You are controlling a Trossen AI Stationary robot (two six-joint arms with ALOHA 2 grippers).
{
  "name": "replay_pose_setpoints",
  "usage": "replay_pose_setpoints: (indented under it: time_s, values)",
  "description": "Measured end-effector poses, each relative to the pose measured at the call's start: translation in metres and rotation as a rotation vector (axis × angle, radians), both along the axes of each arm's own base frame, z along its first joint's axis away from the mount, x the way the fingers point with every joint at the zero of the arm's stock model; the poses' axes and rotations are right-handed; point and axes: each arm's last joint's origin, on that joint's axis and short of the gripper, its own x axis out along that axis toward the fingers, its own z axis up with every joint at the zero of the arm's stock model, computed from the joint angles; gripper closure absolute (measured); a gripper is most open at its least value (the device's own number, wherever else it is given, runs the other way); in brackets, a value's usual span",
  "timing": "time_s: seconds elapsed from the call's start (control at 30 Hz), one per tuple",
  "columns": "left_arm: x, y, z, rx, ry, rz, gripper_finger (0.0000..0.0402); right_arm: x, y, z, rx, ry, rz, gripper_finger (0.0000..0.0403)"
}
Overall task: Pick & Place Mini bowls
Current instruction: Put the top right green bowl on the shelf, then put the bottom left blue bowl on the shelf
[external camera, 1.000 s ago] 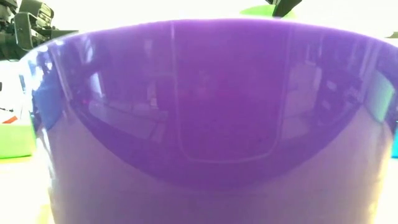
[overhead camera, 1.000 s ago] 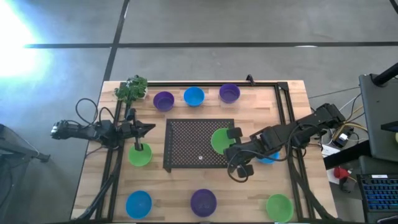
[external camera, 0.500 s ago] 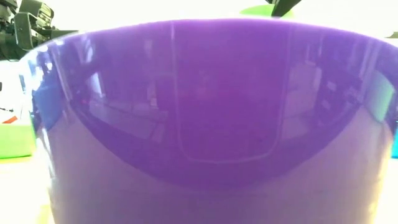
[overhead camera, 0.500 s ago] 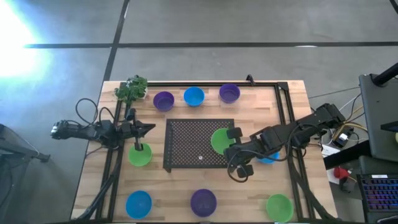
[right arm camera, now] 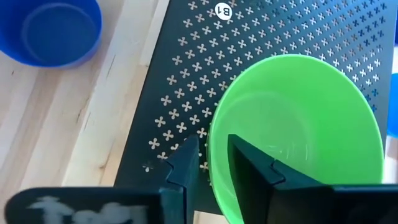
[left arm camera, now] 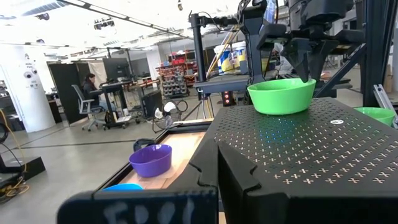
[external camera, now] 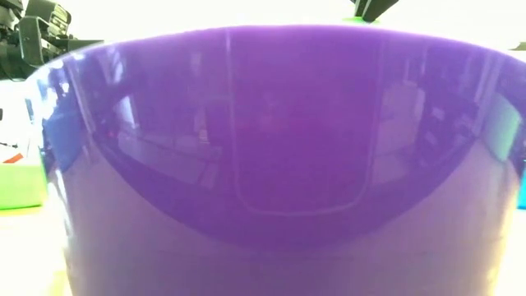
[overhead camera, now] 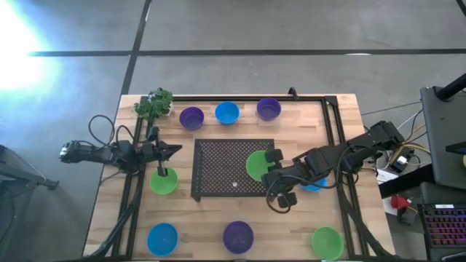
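A lime green mini bowl (overhead camera: 256, 165) (right arm camera: 298, 130) stands upright on the right part of the black mesh mat (overhead camera: 222, 169). My right gripper (right arm camera: 212, 165) (overhead camera: 271, 169) is open and slants down over the bowl's rim. One finger (right arm camera: 249, 168) is inside the bowl and one (right arm camera: 184, 167) is outside, both apart from the rim. My left gripper (overhead camera: 177, 151) is shut and waits level at the table's left, above another green bowl (overhead camera: 163, 180). Other mini bowls stand about the table.
Purple (overhead camera: 191, 117), blue (overhead camera: 227, 112) and purple (overhead camera: 269, 109) bowls line the far side. Blue (overhead camera: 162, 238), purple (overhead camera: 238, 236) (external camera: 279, 164) and green (overhead camera: 327, 242) bowls line the near side. A blue bowl (overhead camera: 314, 185) lies under my right arm. A small plant (overhead camera: 153, 104) stands far left.
In the low view less of the lime green bowl shows above the purple bowl's rim than before: it has sunk a little. Both arms have kept still.
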Motion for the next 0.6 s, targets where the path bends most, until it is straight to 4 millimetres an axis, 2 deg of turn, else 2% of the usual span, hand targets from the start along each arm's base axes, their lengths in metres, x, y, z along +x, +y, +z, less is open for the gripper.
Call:
replay_pose_setpoints:
  time_s: [0.27, 0.6]
  values:
    - [0.000, 0.000, 0.000, 0.001, 0.000, 0.000, 0.0402, 0.000, 0.000, 0.003, -0.032, -0.004, 0.062, 0.0315]
    - [0.000, 0.000, 0.000, -0.004, -0.001, -0.001, 0.0402, 0.002, 0.001, 0.032, -0.010, -0.088, 0.077, 0.0334]
